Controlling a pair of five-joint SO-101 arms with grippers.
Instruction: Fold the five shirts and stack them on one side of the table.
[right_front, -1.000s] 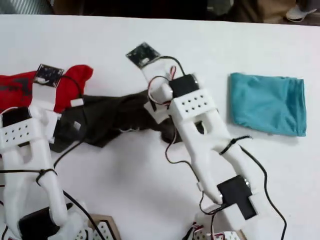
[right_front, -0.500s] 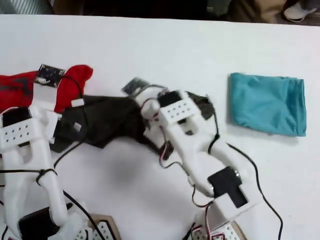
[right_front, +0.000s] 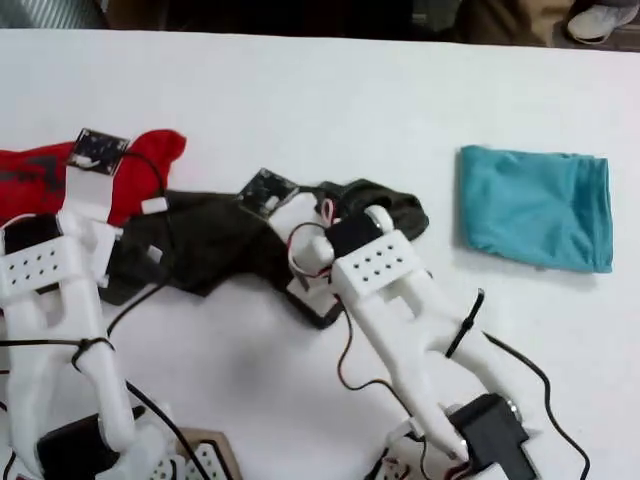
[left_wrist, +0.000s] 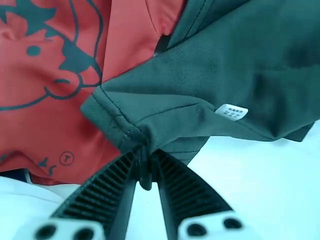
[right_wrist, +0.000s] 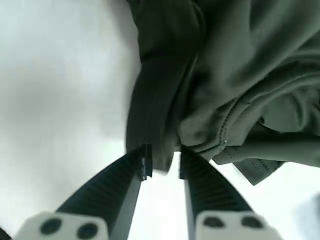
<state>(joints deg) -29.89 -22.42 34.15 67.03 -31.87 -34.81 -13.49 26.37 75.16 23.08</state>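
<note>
Progress, judged from what lies on the table (right_front: 250, 380): approx. one shirt is finished and the rest is not yet done. Three shirts are counted. Nearest to the arms, the dark shirt (right_front: 210, 240) is stretched crumpled across the middle, not folded, and it is held at the left end only. Just behind it, at the left edge, the red shirt (right_front: 150, 160) is seen unfolded, w/ the dark one partly laid over it. At the right side, well apart from both, the teal shirt (right_front: 535, 205) is laid as a neat folded rectangle, so the stack is probably begun there w/ one item only.

Pincers: the left gripper (left_wrist: 145, 167) is closed almost fully on a hem corner of the dark shirt, and the cloth is pinched between the ribbed pads. The right gripper (right_wrist: 162, 162) is set narrow, and a thick fold of the same shirt is not yet pinched between its tips at the opposite end. Only a small gap is left there, i.e. it is not opened wide.
</note>
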